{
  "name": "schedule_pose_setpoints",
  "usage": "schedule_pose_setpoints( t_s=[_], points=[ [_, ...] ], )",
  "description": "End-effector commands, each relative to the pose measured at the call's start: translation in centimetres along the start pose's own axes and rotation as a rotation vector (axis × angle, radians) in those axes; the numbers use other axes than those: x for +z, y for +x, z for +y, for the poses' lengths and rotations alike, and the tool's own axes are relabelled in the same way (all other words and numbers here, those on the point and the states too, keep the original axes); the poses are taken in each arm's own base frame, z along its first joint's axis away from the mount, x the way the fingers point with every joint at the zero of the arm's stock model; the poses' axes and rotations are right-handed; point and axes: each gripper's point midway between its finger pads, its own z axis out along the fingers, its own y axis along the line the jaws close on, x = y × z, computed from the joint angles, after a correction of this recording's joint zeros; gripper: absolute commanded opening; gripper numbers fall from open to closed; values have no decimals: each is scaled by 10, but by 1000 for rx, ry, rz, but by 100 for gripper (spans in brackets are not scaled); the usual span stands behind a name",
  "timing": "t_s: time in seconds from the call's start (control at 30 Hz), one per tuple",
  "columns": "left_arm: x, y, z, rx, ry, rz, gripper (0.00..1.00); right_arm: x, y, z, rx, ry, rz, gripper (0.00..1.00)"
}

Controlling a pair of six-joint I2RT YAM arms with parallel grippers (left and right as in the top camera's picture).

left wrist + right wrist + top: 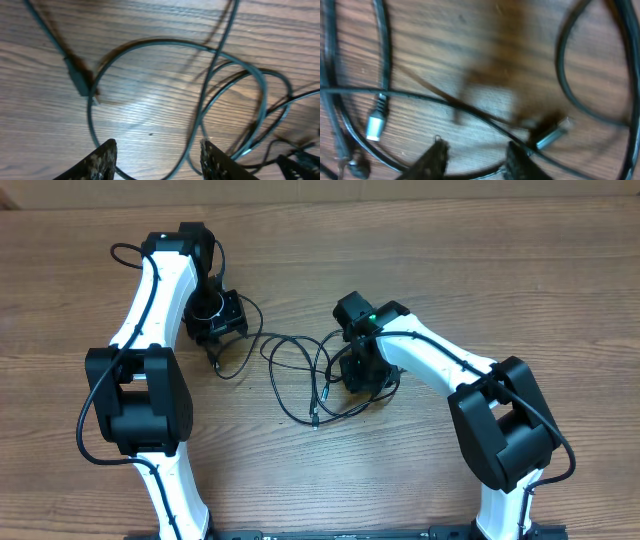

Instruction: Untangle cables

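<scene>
Several thin black cables (272, 380) lie in overlapping loops on the wooden table (450, 250) between my two arms. One plug end (315, 418) points toward the front. My left gripper (228, 328) hovers at the tangle's left end. In the left wrist view it (157, 152) is open, a cable loop (150, 42) curves ahead and a strand crosses low between the fingers (102, 160). A dark plug (77, 75) lies to the upper left. My right gripper (362, 375) is over the tangle's right side. It (476, 157) is open, with a silver plug (376, 122) to its left and another plug (550, 136) beside its right finger.
Both white arms with black joints reach in from the front edge, the left elbow (135, 395) and right elbow (505, 425) near the table's front. Thicker black wires run along the arms.
</scene>
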Motion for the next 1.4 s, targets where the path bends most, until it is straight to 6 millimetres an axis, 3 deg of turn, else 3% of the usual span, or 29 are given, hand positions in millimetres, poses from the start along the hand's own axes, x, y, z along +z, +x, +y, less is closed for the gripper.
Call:
schedule_pose_setpoints(
  t_s=[0.0,0.07,0.13,0.4,0.5,0.6,0.83,1.2,1.27,1.37],
  points=[
    [-11,2,4,38,-56,-33,58,-6,-10,40,-147,-245,-28,54],
    [-11,5,6,37,-63,-20,60,-13,-18,63,-200,-374,-67,67],
    [-11,6,7,52,-64,-12,61,-18,-27,77,-232,-428,-113,70],
    [-10,18,5,187,-61,36,63,-21,-47,120,-366,-424,-273,72],
    [-10,23,-5,223,2,58,63,-19,-54,129,-398,-364,-335,70],
    [-10,26,-11,237,29,67,63,-16,-55,133,-416,-305,-366,56],
    [-1,35,-12,245,18,102,62,-12,-50,133,-422,-265,-356,4],
    [39,41,-2,228,13,124,58,-9,-44,128,-412,-254,-326,4],
    [44,38,-2,221,15,113,51,-8,-42,127,-410,-250,-316,4],
    [50,39,-1,222,14,111,16,-5,-37,118,-397,-213,-288,4]
  ],
)
